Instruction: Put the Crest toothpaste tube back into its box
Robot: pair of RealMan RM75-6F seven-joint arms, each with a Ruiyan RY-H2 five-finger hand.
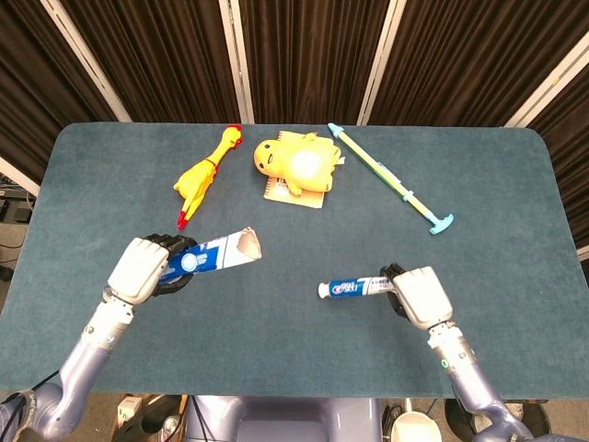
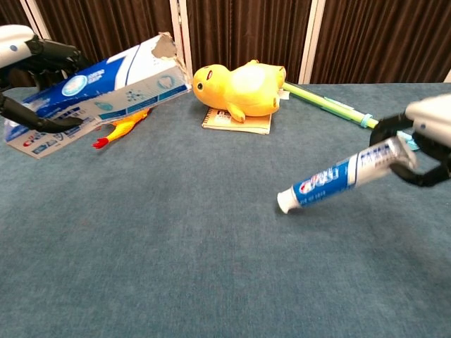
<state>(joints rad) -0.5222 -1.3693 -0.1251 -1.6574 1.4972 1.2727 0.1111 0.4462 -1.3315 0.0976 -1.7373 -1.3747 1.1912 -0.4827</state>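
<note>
Blue-and-white box (image 2: 99,95) held in left hand (image 1: 140,270), fingers (image 2: 42,124) wrapped round its near end; torn open mouth points right, raised off the desk (image 1: 304,350). Right hand (image 1: 416,296) grips tube (image 2: 342,175) by its crimped tail, fingers closed on it; cap end tilts down-left, clear of the desk. Tube and box well apart.

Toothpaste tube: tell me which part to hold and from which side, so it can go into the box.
Hold the toothpaste tube at its flat crimped tail, coming from the robot's right, as the right hand does now. That leaves the cap end free and leading toward the box, whose torn open mouth faces the tube while the left hand grips its far end.
</note>
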